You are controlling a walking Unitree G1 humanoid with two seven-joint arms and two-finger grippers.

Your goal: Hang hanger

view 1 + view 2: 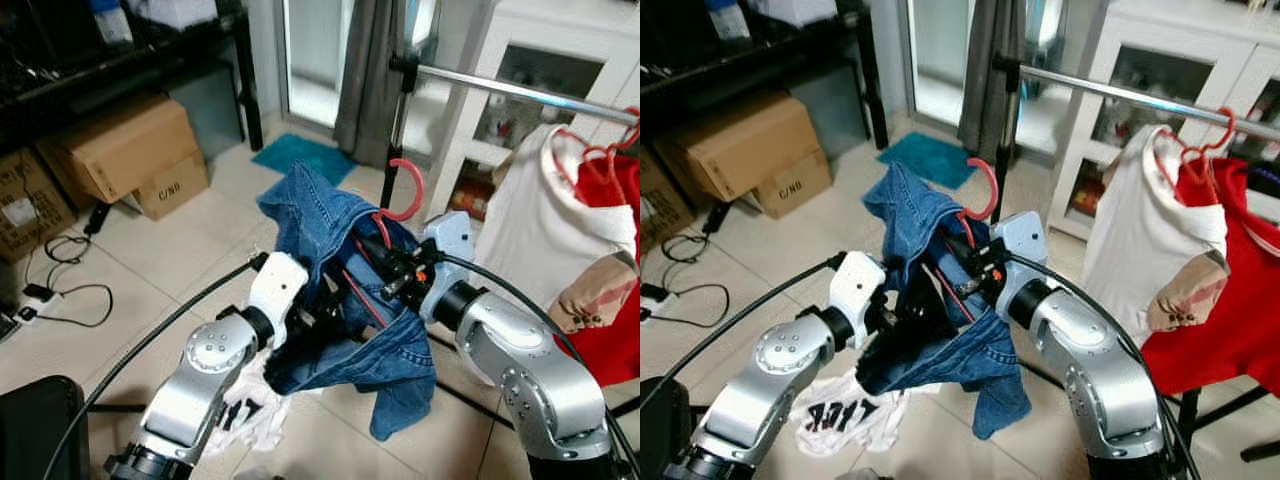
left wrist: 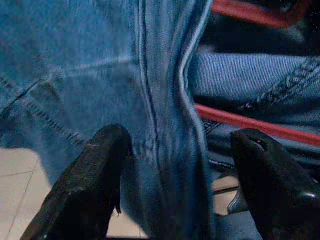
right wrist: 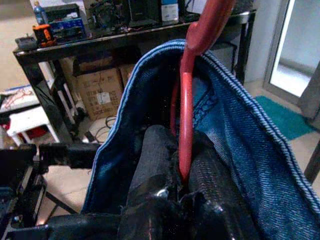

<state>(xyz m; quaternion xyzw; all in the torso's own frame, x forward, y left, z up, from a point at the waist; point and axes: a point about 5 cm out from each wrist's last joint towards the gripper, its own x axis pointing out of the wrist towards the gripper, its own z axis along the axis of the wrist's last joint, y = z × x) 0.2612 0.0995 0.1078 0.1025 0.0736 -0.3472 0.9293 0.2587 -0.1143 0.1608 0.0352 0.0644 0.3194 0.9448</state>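
A: What's the room like?

B: Pale tiled floor (image 1: 200, 260), cardboard boxes (image 1: 120, 150) under a dark shelf, a teal mat (image 1: 300, 155) by the glass door. A metal clothes rail (image 1: 520, 90) runs in front of a white cabinet (image 1: 1160, 70), with a white garment (image 1: 545, 230) and a red one (image 1: 1230, 290) already hanging on it. A white printed cloth (image 1: 850, 415) lies on the floor beneath the arms.

A: And the hanger?

B: The red hanger (image 1: 405, 190) is in the right gripper (image 3: 182, 165). Its fingers (image 3: 155, 160) are closed on the hanger's red stem, one on each side, and the hook curves up above them. It is lower than the rail and apart from it.

A: What's on the hanger?

B: Blue jeans (image 1: 330, 290). The denim drapes over the hanger, wraps round the right fingers and hangs down between the two arms.

A: The left gripper?

B: The left gripper (image 2: 175, 170) is pushed into the denim from the other side. Its fingers (image 2: 95, 175) stand apart, with a fold of jeans and its seam lying between them; a red bar of the hanger crosses just beyond the fingertips. I can't tell whether either finger presses the cloth.
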